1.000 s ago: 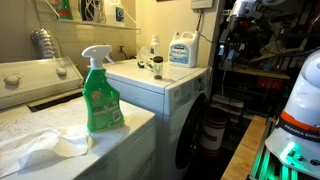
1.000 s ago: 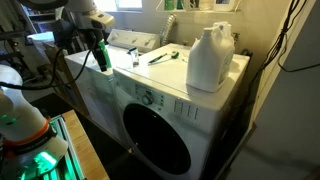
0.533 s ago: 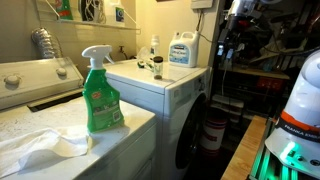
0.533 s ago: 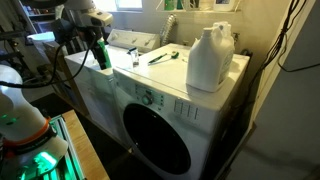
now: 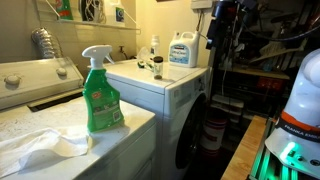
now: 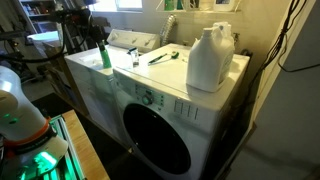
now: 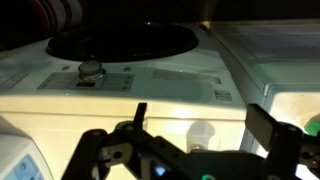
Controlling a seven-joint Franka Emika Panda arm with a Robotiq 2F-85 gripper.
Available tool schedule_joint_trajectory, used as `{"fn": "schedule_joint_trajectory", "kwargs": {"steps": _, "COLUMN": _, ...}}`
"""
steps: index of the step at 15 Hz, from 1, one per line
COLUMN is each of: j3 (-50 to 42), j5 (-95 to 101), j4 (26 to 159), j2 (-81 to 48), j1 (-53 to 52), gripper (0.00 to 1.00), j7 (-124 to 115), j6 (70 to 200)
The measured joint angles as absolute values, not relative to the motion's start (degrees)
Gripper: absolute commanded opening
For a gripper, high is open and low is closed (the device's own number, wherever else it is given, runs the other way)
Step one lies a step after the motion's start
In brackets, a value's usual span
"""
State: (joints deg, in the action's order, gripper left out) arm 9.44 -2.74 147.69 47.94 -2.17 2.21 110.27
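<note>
My gripper (image 7: 200, 112) is open and empty. It hangs in the air in front of the white front-load washer (image 7: 150, 85), whose picture stands upside down in the wrist view. A small clear bottle (image 7: 200, 134) on the washer top shows between the fingers, apart from them. In both exterior views the gripper (image 5: 214, 37) (image 6: 83, 24) is off the washer's front corner, above its top. A white detergent jug (image 5: 181, 50) (image 6: 210, 58) stands on the washer. A green spray bottle (image 5: 99, 95) (image 6: 103, 56) stands on the neighbouring machine.
A white cloth (image 5: 40, 148) lies beside the spray bottle. A small dark jar (image 5: 157, 67) and a green-blue item (image 6: 161, 57) sit on the washer top. The round washer door (image 6: 158, 138) is shut. Cables and dark clutter (image 5: 260, 60) crowd behind the arm.
The arm has shifted sideways along the washer front, toward the green spray bottle in one view. The objects have not moved.
</note>
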Motion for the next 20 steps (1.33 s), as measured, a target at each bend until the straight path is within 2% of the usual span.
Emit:
{"fn": "schedule_joint_trajectory", "kwargs": {"steps": 9, "j3": 18.35, "j5": 14.63, "j4": 139.67, "j2": 33.65, "j1": -4.85, "gripper": 1.00, "j7": 1.85, "j6": 124.28}}
{"fn": "schedule_joint_trajectory", "kwargs": {"steps": 20, "j3": 18.40, "j5": 16.71, "j4": 138.03, "j2": 31.01, "j1": -5.10, "gripper": 1.00, "j7": 0.79, "j6": 125.15}}
